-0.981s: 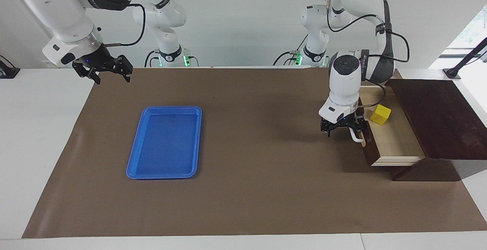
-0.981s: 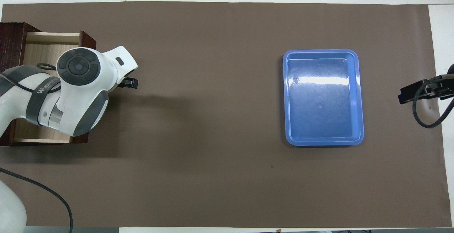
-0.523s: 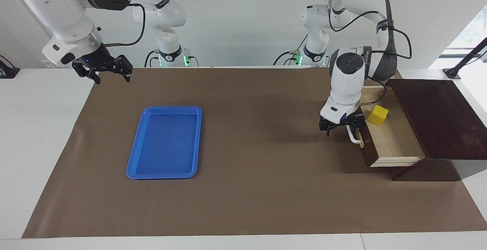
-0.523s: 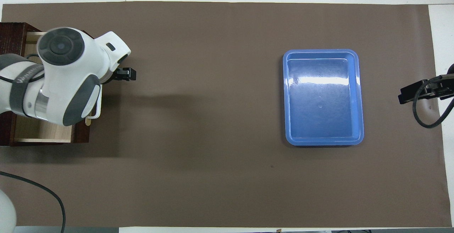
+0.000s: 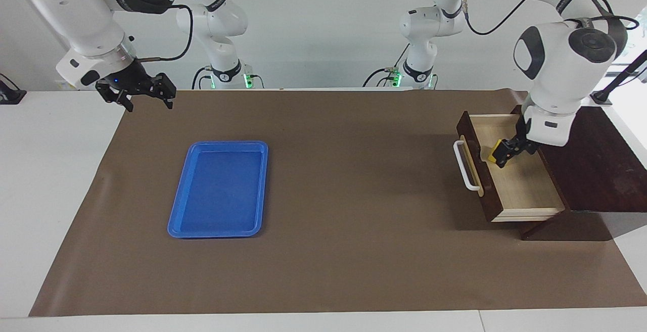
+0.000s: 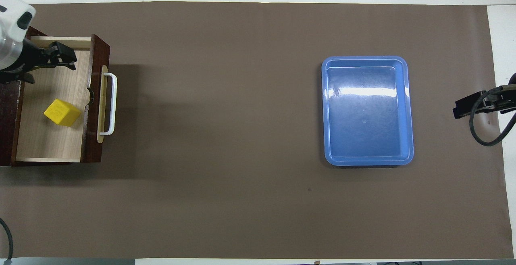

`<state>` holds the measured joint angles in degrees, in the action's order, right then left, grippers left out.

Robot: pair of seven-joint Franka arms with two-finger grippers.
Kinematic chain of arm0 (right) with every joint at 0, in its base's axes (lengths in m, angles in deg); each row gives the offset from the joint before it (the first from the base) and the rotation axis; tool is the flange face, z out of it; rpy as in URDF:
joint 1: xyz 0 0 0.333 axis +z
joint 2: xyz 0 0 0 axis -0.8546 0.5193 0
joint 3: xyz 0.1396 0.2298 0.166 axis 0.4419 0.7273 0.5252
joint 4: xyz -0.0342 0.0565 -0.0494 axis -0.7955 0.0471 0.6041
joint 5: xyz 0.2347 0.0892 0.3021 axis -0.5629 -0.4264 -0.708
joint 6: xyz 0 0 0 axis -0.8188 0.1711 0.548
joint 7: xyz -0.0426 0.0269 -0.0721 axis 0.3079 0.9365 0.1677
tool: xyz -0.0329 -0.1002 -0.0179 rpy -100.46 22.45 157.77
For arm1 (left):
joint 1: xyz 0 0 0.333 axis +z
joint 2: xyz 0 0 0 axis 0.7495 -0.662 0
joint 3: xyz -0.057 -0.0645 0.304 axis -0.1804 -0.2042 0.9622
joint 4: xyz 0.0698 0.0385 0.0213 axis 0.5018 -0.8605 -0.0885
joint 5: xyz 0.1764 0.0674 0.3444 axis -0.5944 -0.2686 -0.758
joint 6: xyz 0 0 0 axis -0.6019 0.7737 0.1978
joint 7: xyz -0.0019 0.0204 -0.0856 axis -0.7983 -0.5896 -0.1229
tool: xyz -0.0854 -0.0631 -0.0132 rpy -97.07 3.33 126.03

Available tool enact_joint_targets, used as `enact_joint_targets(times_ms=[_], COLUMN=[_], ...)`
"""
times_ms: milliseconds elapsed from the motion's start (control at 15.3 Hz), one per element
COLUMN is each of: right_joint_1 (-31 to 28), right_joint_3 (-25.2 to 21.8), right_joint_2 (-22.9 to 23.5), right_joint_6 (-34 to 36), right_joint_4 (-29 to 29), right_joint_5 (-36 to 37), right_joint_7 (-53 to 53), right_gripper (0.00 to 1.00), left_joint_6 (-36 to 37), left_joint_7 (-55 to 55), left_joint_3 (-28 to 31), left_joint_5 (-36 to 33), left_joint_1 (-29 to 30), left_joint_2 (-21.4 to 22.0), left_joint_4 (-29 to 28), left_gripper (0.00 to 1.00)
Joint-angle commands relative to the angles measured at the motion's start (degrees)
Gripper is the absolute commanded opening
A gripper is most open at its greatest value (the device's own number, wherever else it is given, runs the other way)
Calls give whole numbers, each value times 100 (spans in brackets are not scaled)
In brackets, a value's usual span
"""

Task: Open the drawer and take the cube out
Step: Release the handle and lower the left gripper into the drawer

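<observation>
From my remote station I see the dark brown wooden drawer (image 5: 510, 180) with its pale light-wood interior standing pulled out of its dark wooden box (image 5: 586, 160) at the left arm's end of the table, its white bar handle (image 5: 465, 165) free. The small bright yellow cube (image 6: 62, 112) rests on the drawer floor, close to the front panel. My left gripper (image 5: 508, 151) hangs over the open drawer; in the facing view it overlaps the cube, but the overhead view shows it apart from the cube. Its jaws stand open. My right gripper (image 5: 144, 92) waits above the edge of the brown table mat (image 5: 323, 251) at the right arm's end, jaws apart and empty. A blue plastic rectangular tray (image 5: 220, 188) lies on the mat toward that end.
</observation>
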<state>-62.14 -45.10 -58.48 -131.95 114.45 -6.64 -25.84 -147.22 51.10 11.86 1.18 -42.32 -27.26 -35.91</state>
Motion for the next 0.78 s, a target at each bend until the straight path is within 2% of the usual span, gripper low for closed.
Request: enact_joint_targets(times_ms=[0,196,392,719], right_joint_1=[-71,-71,-71,-71], right_joint_3=[23,23,31,23], right_joint_2=[-72,-80,-98,-98], right_joint_6=[9,0,0,9], right_joint_4=[53,70,88,96], right_joint_5=[-13,-13,-13,-22], right_joint_7=[145,154,145,84], right_gripper=[100,100,100,100], left_joint_6=[-238,-783,-1459,-1602], left_joint_7=[-940,-1952,-2059,-2059], left_joint_3=[-54,-54,-54,-54], left_joint_5=[85,85,94,85], left_joint_1=[264,256,274,406], left_joint_2=[274,643,986,1005], left_joint_4=[-643,-1540,-2358,-2448], left_gripper=[100,100,100,100])
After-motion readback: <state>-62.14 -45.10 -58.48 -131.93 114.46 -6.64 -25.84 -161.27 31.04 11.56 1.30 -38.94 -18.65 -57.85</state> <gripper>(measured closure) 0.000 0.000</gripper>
